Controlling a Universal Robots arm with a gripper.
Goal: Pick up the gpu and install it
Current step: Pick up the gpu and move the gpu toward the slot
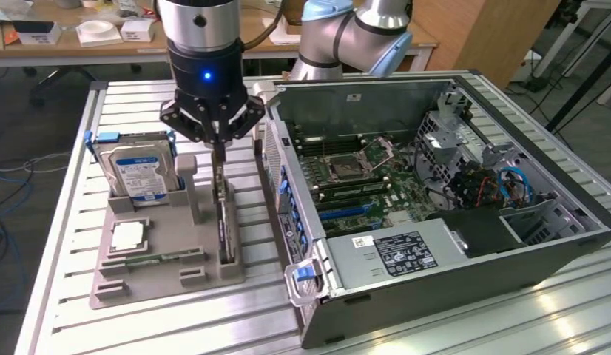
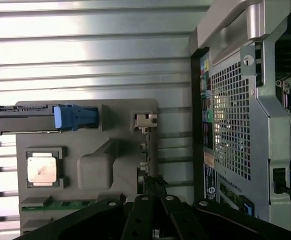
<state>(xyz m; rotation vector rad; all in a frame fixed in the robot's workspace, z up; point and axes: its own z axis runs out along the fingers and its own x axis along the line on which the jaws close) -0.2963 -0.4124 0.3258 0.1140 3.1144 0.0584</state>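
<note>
Dark and thin, the gpu [image 1: 225,222] [image 2: 144,160] stood on edge in a slot along the grey holder tray's [image 1: 163,285] [image 2: 120,125] edge on the exterior view's right, its silver end bracket [image 2: 145,120] showing in the wrist view. The gripper [image 1: 219,148] [image 2: 154,210] hung straight above that slot with its black fingers [image 1: 213,133] drawn in narrow and pinched on the card's upper edge, while the card's lower edge sat in the tray.

Just beside the card, on the same tray, rose a grey upright post [image 1: 187,188]. At the tray's far corner on the exterior view's left, a silver hard drive [image 1: 137,174] [image 2: 20,117] with a blue and white label stood upright in its pocket, a blue plastic clip [image 2: 75,117] at one end. Nearer the tray's front lay a square processor [image 1: 128,235] [image 2: 41,169] flat in a recess, and close by it a narrow green memory stick [image 1: 152,259] [image 2: 60,204].

The tray rested on a slatted aluminium table [image 1: 69,222] [image 2: 85,50]. Just off the tray on the exterior view's right lay an open computer case [image 1: 434,296] [image 2: 230,115] on its side, its motherboard [image 1: 360,174] and labelled power supply [image 1: 399,251] exposed. Beyond the tray's far side rose the grey and blue robot arm [image 1: 355,29]
</note>
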